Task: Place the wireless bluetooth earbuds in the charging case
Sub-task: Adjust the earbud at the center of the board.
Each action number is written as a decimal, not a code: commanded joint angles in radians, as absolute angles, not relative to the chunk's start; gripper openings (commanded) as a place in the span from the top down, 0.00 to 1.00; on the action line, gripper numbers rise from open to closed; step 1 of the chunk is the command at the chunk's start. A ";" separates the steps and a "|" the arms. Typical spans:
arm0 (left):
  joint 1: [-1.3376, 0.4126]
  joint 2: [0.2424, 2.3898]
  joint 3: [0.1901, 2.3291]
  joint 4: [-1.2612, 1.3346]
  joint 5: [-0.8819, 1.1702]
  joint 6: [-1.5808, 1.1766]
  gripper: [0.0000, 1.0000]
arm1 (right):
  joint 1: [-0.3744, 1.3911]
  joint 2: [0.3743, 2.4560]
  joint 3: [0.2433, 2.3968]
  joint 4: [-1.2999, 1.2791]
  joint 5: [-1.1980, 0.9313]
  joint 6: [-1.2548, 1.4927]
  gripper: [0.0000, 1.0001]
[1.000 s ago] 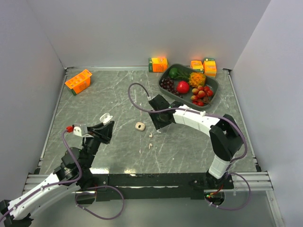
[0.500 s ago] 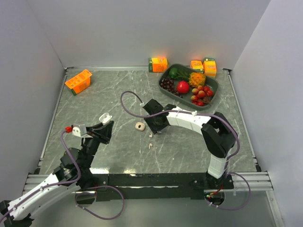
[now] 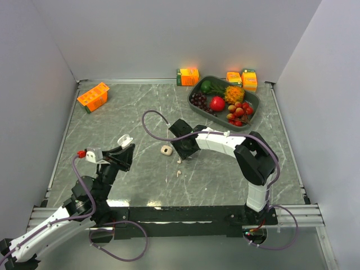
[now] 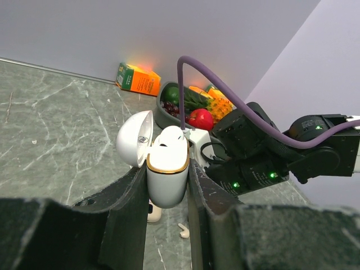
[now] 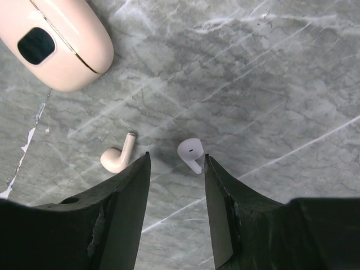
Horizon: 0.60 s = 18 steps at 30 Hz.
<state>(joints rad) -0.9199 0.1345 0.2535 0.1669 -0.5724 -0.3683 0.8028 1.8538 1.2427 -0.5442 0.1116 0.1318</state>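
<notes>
White earbud [image 5: 191, 153], stem lower-right, at parted right end effector [image 5: 177, 158]; left end effector [image 4: 167, 170] tight on charging case [image 4: 167, 157].

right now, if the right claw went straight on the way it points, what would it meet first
Probably the white earbud, lying on the table in line with the gap of the open right claw; the beige earbud lies just outside. Depth is unclear.
</notes>
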 commanded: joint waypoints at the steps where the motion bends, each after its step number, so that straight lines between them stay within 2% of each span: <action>1: -0.920 0.132 0.288 0.187 -0.572 -0.364 0.99 | 0.802 1.888 1.269 -0.523 0.110 0.118 0.51; 10: -0.920 0.126 0.287 0.181 -0.574 -0.368 0.98 | 0.796 1.902 1.255 -0.514 0.107 0.126 0.55; 18: -0.920 0.132 0.288 0.184 -0.571 -0.370 0.99 | 0.792 1.894 1.253 -0.509 0.101 0.132 0.65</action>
<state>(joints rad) -0.9199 0.1345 0.2535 0.1562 -0.5728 -0.3687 0.7998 1.8904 1.2427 -0.5251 0.1032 0.1326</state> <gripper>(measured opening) 0.330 0.375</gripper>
